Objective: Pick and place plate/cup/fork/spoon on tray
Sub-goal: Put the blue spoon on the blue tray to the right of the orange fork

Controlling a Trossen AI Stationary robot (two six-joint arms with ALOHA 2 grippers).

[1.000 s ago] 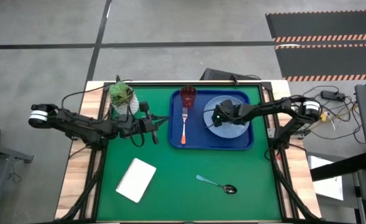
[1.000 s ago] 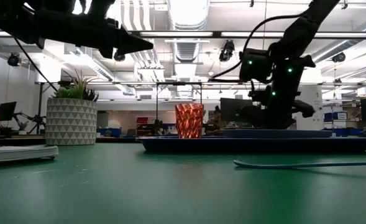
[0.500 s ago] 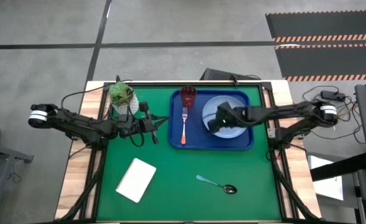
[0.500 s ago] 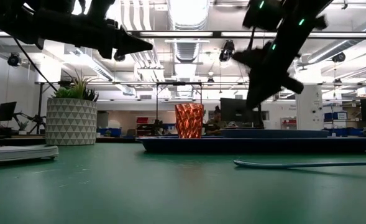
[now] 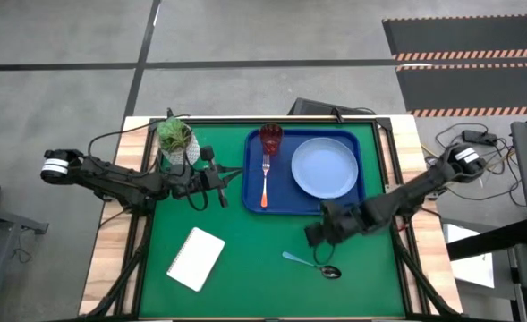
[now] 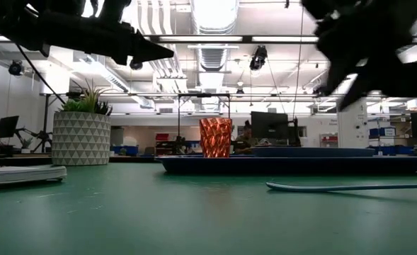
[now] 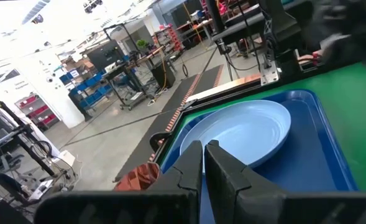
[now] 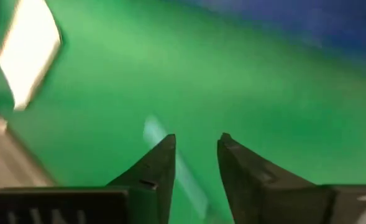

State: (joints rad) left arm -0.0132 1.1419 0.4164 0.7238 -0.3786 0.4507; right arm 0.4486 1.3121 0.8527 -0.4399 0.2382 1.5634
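Observation:
The dark-blue tray (image 5: 256, 202) lies at the table's far middle. On it rest the light-blue plate (image 5: 326, 167), the dark-red cup (image 5: 271, 137), standing upright, and the orange-handled fork (image 5: 265, 183). The spoon (image 5: 312, 265) lies flat on the green mat near the front edge, its teal handle (image 8: 170, 163) showing past my right gripper's fingers. My right gripper (image 5: 315, 234) hangs open just above and beyond the spoon, tipped downward, touching nothing. My left gripper (image 5: 225, 176) is shut and level, left of the tray, with nothing in it.
A white pot with a green plant (image 5: 175, 140) stands at the far left, behind my left arm. A white notepad (image 5: 196, 258) lies on the mat at the near left. Bare green mat stretches between the notepad and the spoon.
My right gripper has left the plate on the tray and swung quickly toward the table's near edge, rising and turning about, until it hangs over the spoon. The plate lies uncovered on the tray.

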